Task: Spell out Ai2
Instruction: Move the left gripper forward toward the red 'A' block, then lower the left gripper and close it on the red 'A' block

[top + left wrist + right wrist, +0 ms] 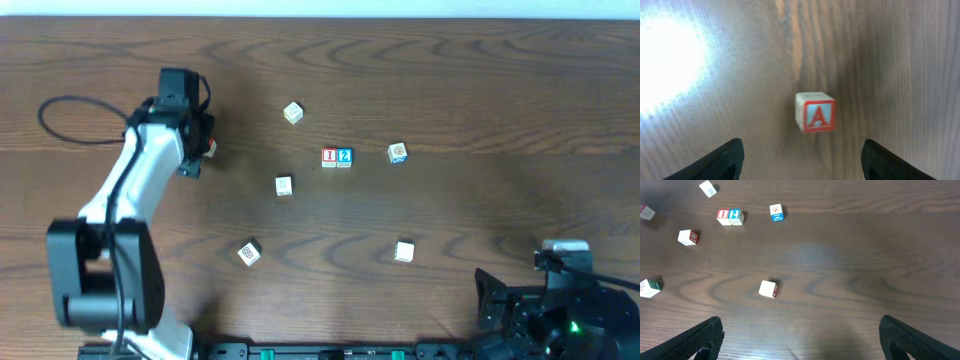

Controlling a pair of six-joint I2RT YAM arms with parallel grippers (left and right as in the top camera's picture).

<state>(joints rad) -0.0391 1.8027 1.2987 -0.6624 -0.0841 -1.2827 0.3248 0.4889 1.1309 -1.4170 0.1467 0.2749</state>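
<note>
A white block with a red A (815, 112) lies on the wood table, just ahead of my left gripper (802, 161). That gripper is open and empty, with its fingers spread wide on either side below the block. In the overhead view the left gripper (197, 152) hovers at the far left with the A block (212, 148) at its right edge. A red I block (329, 157) and a blue 2 block (345, 157) sit touching side by side at the table's middle, and they also show in the right wrist view (729, 216). My right gripper (805, 340) is open and empty at the near right (497, 298).
Loose blocks lie scattered around the pair: one behind (292, 112), one with blue marks to the right (397, 152), one in front left (284, 185), and two nearer the front (249, 252) (403, 251). A black cable (60, 120) loops at the far left.
</note>
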